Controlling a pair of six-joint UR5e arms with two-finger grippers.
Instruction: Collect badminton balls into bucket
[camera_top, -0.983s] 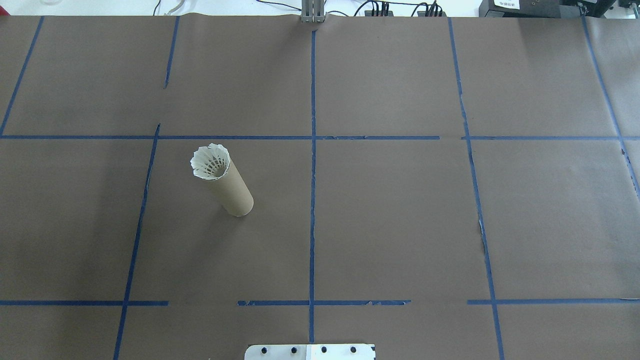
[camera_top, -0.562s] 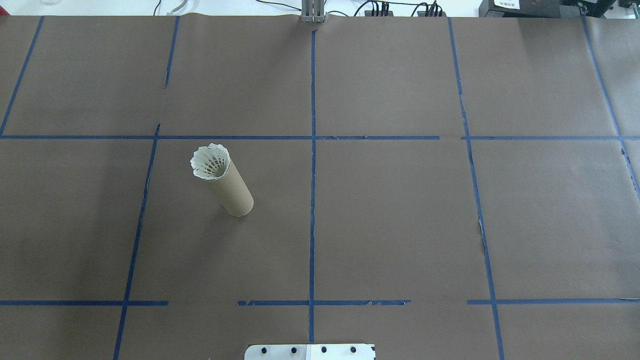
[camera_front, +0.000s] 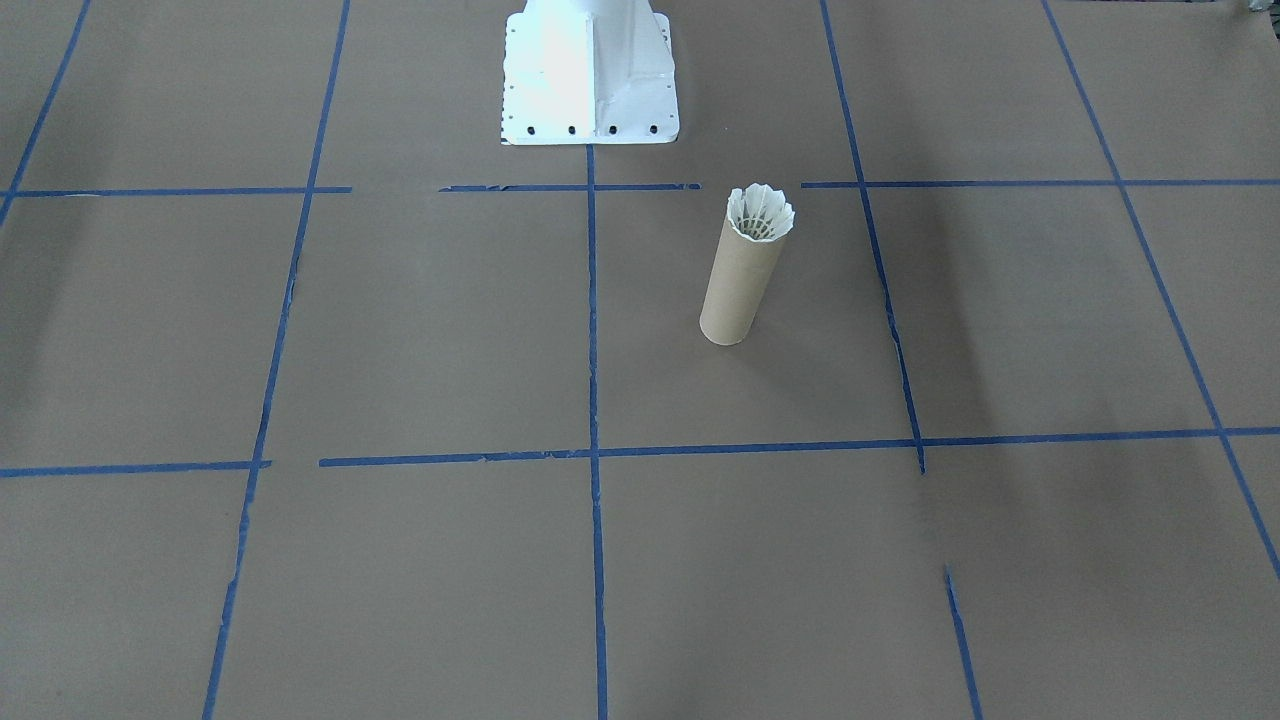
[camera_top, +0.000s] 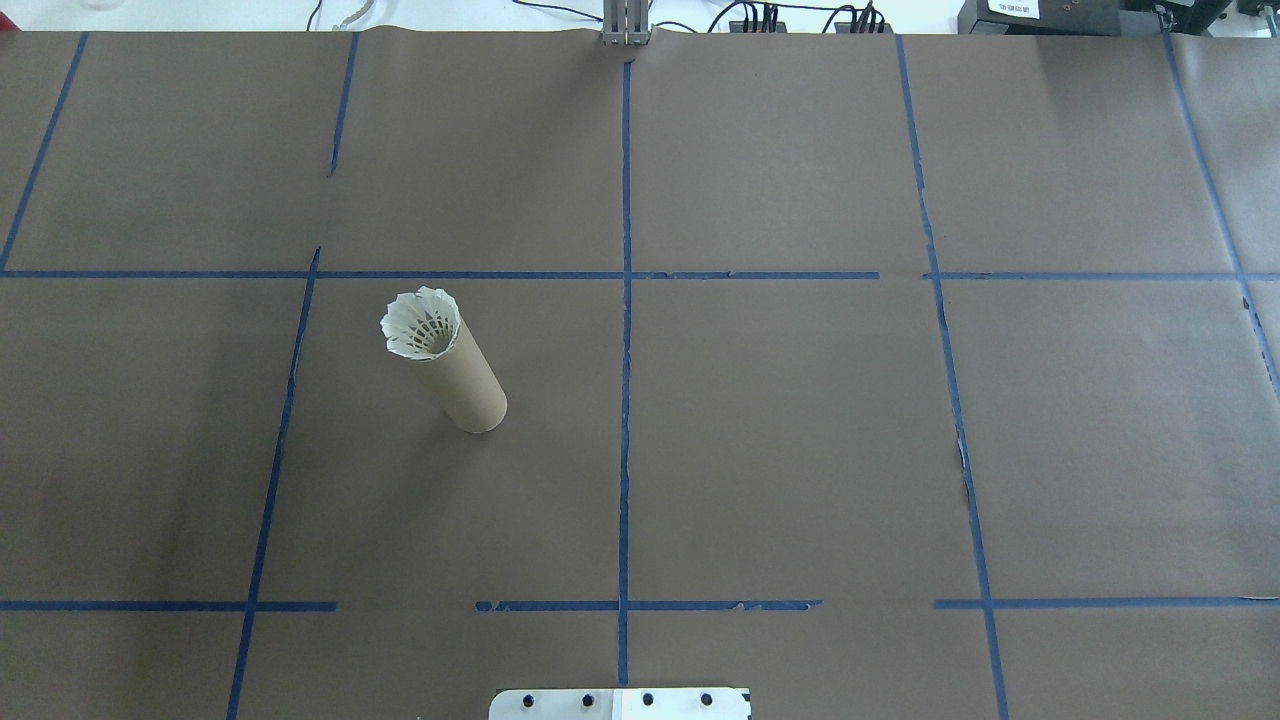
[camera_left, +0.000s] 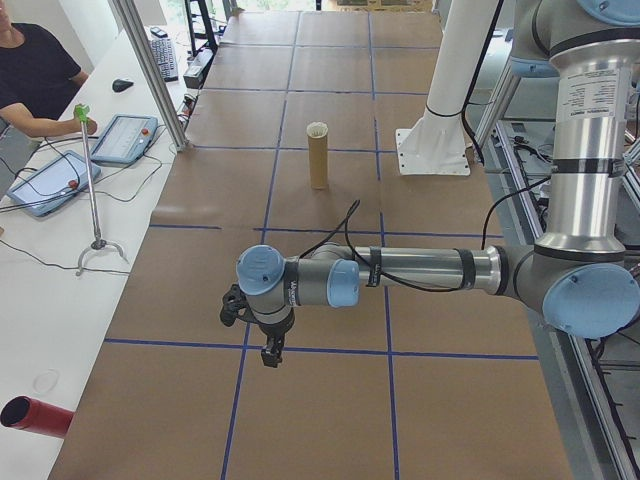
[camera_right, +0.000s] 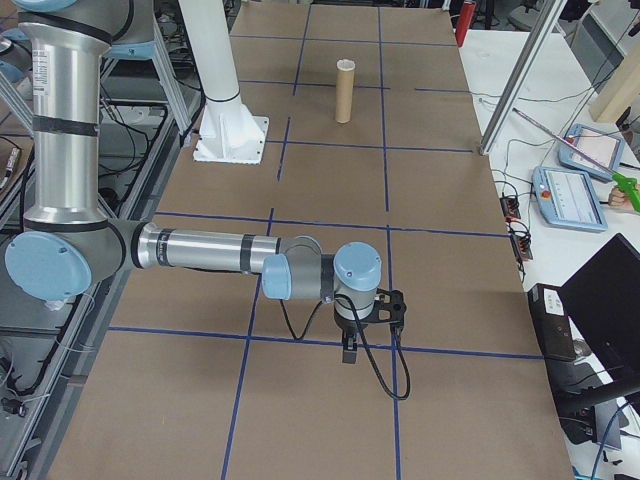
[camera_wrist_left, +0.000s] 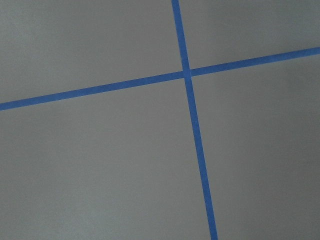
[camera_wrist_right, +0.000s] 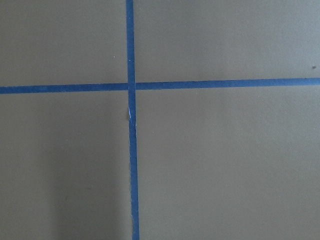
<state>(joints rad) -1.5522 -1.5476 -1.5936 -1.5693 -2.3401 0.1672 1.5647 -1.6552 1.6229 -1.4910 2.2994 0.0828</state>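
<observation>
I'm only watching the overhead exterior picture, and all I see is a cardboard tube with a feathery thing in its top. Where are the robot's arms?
Observer: Both are outside your frame. The exterior left view shows the left arm stretched out low, its left gripper pointing down at the brown paper, far from the tube.
Visitor: And the other one?
Observer: The exterior right view shows the right gripper posed likewise near the table's opposite end, also far from the tube.
Visitor: Are they holding anything?
Observer: Both wrist cameras show only brown paper and crossing blue tape. I cannot tell whether the jaws are open.
</observation>
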